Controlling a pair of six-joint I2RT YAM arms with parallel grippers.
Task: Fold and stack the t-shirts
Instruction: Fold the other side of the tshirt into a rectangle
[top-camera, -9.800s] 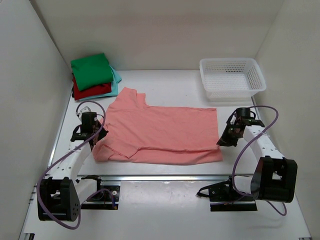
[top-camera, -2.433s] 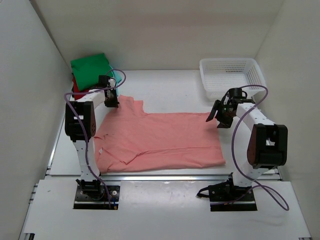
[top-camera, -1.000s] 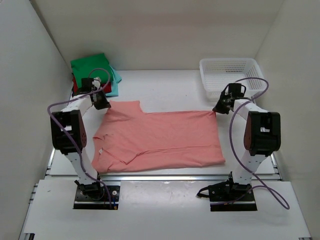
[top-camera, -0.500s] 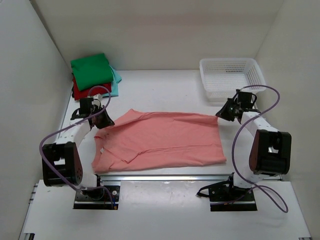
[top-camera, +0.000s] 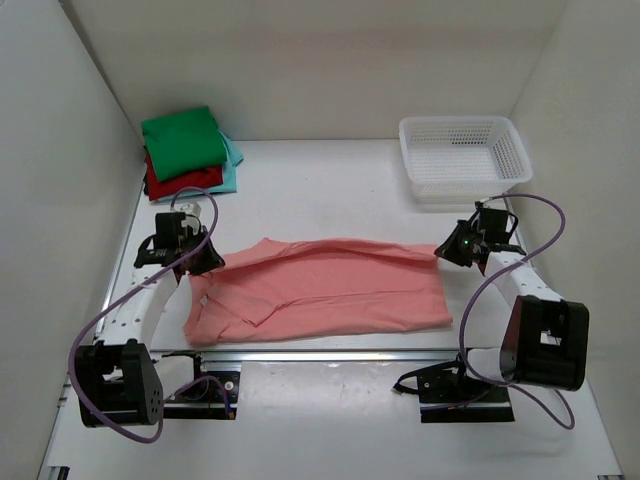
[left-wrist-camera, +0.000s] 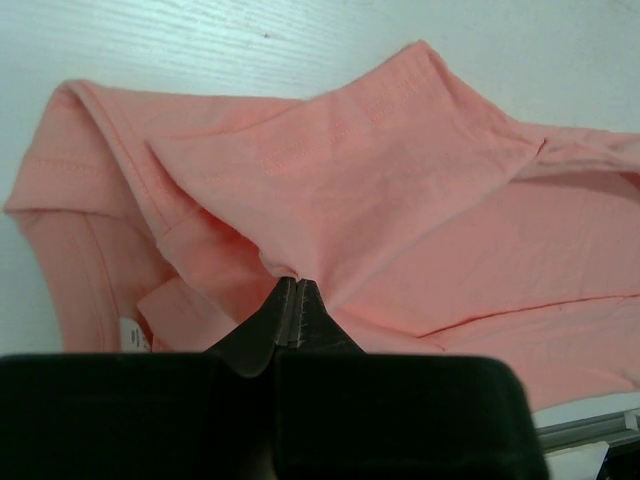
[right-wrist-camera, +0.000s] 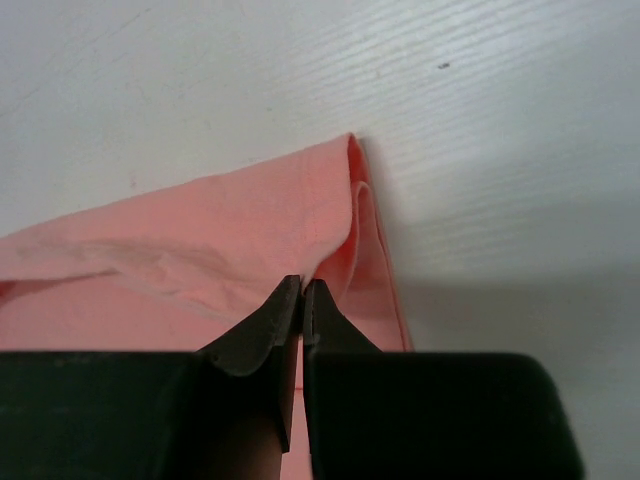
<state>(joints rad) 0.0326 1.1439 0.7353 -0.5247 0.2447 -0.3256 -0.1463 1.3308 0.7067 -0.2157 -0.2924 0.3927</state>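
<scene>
The salmon-pink t-shirt (top-camera: 320, 290) lies across the middle of the table, its far edge lifted and folding toward me. My left gripper (top-camera: 207, 258) is shut on the shirt's far left edge; in the left wrist view (left-wrist-camera: 288, 281) the cloth (left-wrist-camera: 340, 180) drapes from the closed jaws. My right gripper (top-camera: 447, 250) is shut on the far right corner; the right wrist view (right-wrist-camera: 302, 285) shows the pink cloth (right-wrist-camera: 250, 230) pinched there. Folded green (top-camera: 182, 140), red (top-camera: 180, 182) and light teal (top-camera: 230, 165) t-shirts are stacked at the back left.
A white plastic mesh basket (top-camera: 462, 158) stands at the back right. White walls close in the table on the left, back and right. A metal rail (top-camera: 320, 352) runs along the table's near edge.
Both grippers went to the shirt's far edge, shut on it and now pull it toward the near edge; the shirt has grown narrower front to back.
</scene>
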